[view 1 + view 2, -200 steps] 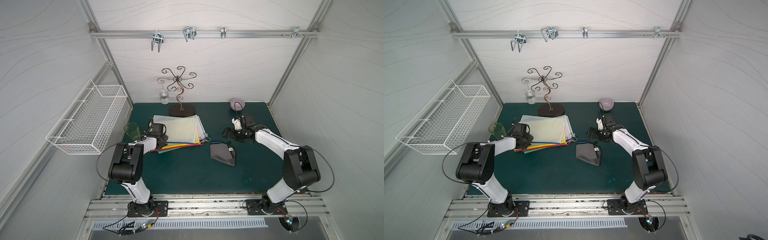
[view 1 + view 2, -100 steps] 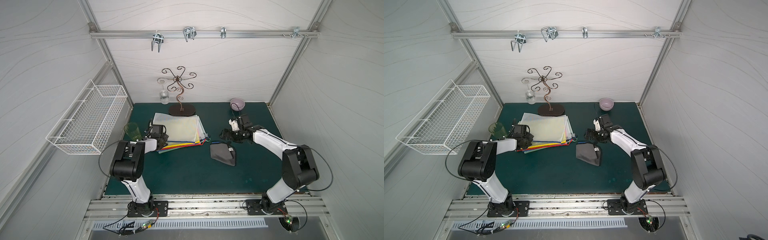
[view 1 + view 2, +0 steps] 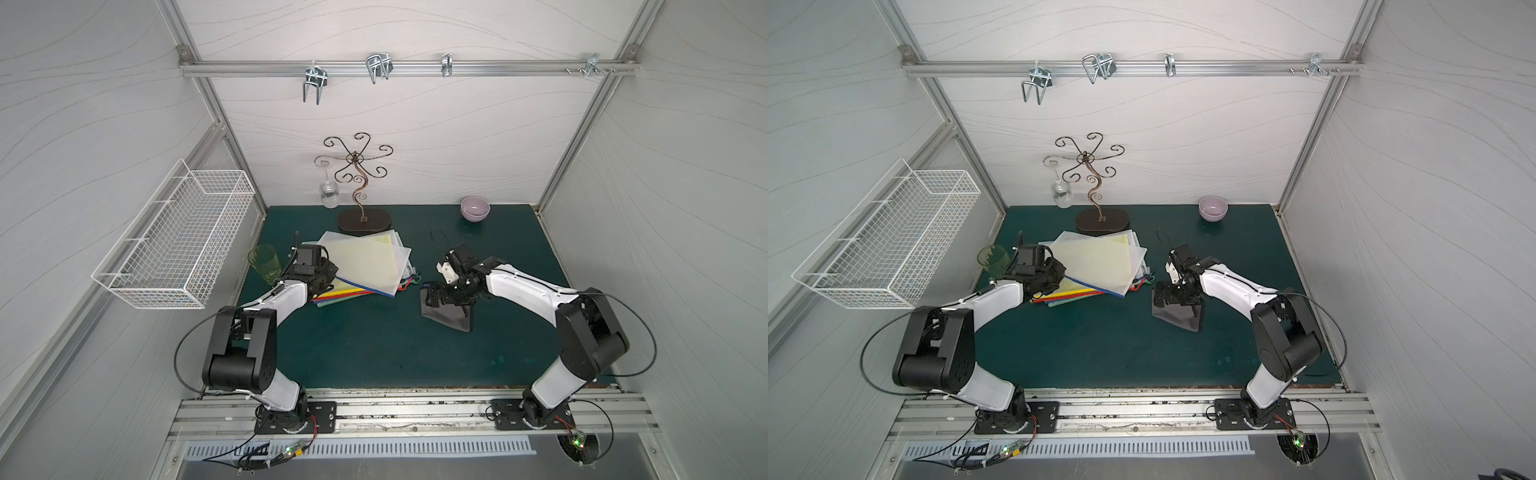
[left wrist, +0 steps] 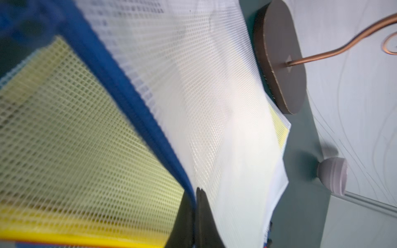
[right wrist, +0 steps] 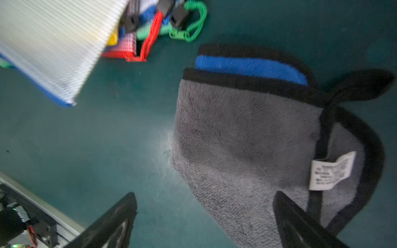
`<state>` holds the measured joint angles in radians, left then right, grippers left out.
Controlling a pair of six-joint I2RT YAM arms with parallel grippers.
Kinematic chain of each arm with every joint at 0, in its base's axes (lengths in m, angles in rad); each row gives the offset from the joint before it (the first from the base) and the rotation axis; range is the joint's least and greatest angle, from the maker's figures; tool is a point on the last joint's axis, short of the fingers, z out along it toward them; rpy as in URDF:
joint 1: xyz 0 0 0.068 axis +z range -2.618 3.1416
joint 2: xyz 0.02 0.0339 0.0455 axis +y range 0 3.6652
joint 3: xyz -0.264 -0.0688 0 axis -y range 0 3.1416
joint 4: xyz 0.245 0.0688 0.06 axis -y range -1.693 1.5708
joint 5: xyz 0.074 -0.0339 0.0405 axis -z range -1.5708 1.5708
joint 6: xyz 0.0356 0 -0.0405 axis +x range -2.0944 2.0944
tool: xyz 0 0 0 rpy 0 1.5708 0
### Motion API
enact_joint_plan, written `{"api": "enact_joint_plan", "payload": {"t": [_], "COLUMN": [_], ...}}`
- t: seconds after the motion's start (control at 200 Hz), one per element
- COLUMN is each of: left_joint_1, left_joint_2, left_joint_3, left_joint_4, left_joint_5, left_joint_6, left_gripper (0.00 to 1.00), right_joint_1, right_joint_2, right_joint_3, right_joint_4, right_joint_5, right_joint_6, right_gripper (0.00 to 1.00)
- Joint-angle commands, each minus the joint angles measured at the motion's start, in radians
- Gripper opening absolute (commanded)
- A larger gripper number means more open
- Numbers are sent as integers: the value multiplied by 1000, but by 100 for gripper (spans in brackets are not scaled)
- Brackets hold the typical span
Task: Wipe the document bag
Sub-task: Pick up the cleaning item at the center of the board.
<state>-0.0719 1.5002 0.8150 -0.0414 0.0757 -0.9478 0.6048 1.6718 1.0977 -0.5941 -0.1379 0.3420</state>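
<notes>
Pale walls close me in, with a white wire basket (image 3: 174,237) on the left one, above a dark green worktop (image 3: 374,345). On it a green cup (image 3: 264,262) stands beside a stack (image 3: 332,296) of mesh pouches near the ornate stand (image 3: 363,218), and a grey cloth (image 3: 451,318) and a lilac bowl (image 3: 474,208) lie further right. My left end effector (image 4: 196,214), arm stretched low, is clenched on the blue-trimmed edge of the document bag (image 3: 368,262) topping that stack; my right end effector (image 5: 206,214) hangs over the cloth, jaws spread wide, grasping nothing.

left end effector (image 4: 196,193) clamped the document bag (image 3: 365,259); right end effector (image 5: 205,193) reached the cloth (image 5: 247,133).
</notes>
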Motion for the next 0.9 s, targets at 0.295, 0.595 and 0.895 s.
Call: {"api": "enact_joint_plan", "payload": {"t": [0.295,0.595,0.895], "left_joint_1": [-91,-292,-498], "left_joint_2": [-331,-404,-306], "left_joint_3": [-148,-190,-288], "left_joint_4": [-285,-346,-191], "left_joint_5": [53,21,-62], "left_joint_6": [98,86,-12], "left_gripper": [0,0,0], "right_joint_1": [19,-15,23], "right_joint_2": [192,-147,-275], "right_joint_3": [-66,7,131], "right_joint_4": [-35,-275,-349], "right_joint_5": [191,289,91], "right_joint_6": [58,75,3], "right_gripper": [30,0,0]}}
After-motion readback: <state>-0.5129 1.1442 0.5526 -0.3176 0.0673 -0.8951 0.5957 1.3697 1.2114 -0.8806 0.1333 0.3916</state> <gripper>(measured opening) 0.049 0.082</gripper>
